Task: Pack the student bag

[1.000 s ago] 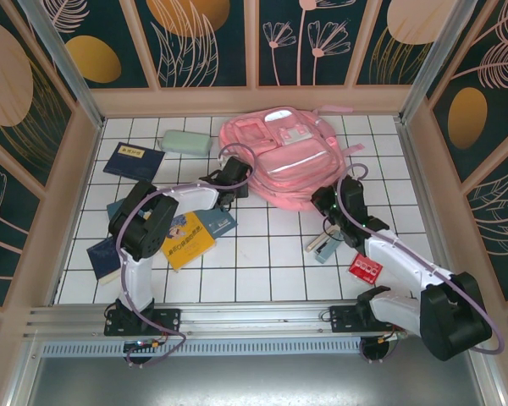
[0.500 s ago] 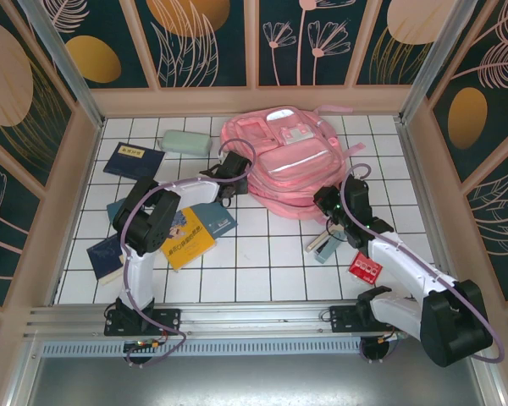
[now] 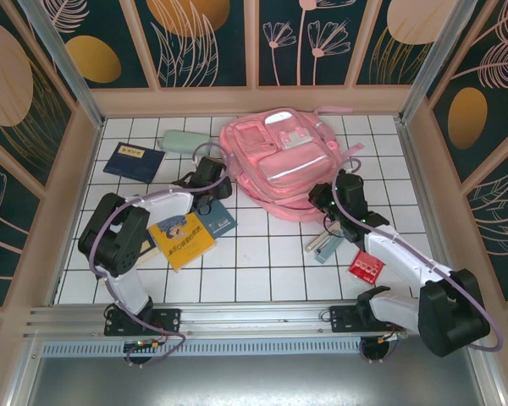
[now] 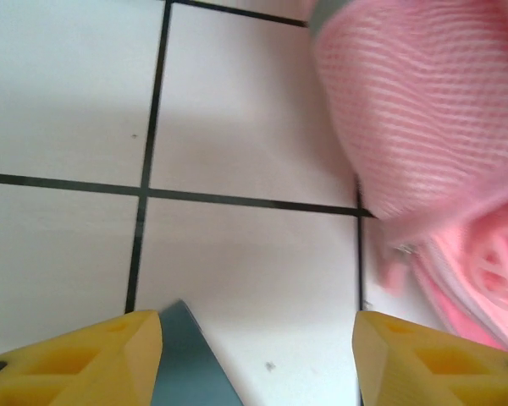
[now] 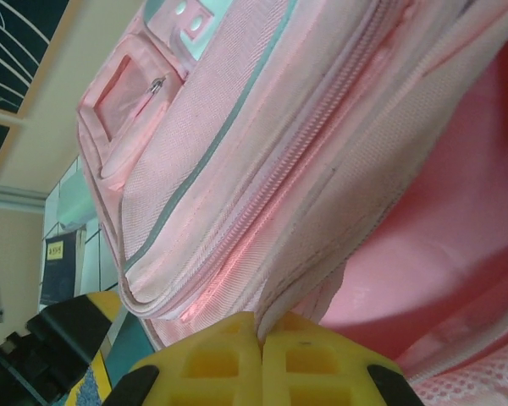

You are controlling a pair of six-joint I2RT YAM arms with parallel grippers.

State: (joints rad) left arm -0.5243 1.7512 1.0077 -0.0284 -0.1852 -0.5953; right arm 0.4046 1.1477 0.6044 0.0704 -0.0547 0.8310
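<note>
Since books and small items lie loose on the white tiled desk (image 3: 262,271), packing looks barely begun. From above, the large pink fabric student bag (image 3: 279,161) lies flat between the two arms, just ahead and to the right of the left jaws, and against the tip of the right jaws. Behind the left jaws lie a teal-covered book (image 3: 218,222) and a yellow paperback book (image 3: 182,239). A dark blue booklet (image 3: 134,161) sits off to their left, and a mint-green pencil case (image 3: 184,141) lies beyond them. Behind the right jaws are a small grey flat item (image 3: 326,245) and a red card (image 3: 366,269).

At the left wrist, the yellow fingertips (image 4: 93,355) stand wide apart. Between them there is only bare tile and a corner of the teal-covered book. Pink mesh of the student bag hangs ahead and to the right, untouched.

At the right wrist, the yellow fingertips (image 5: 212,364) are pressed together. The lip of the bag's opening runs down into them, so they appear to pinch that lip, and pink lining (image 5: 423,254) shows beyond it.

The step in hand looks like holding the mouth open while the free arm goes for an item. Next, the left jaws would need to swing back to the nearest book and get under a thin edge lying flush on tile. The right jaws should hold the lip raised, or the opening may sag shut.
</note>
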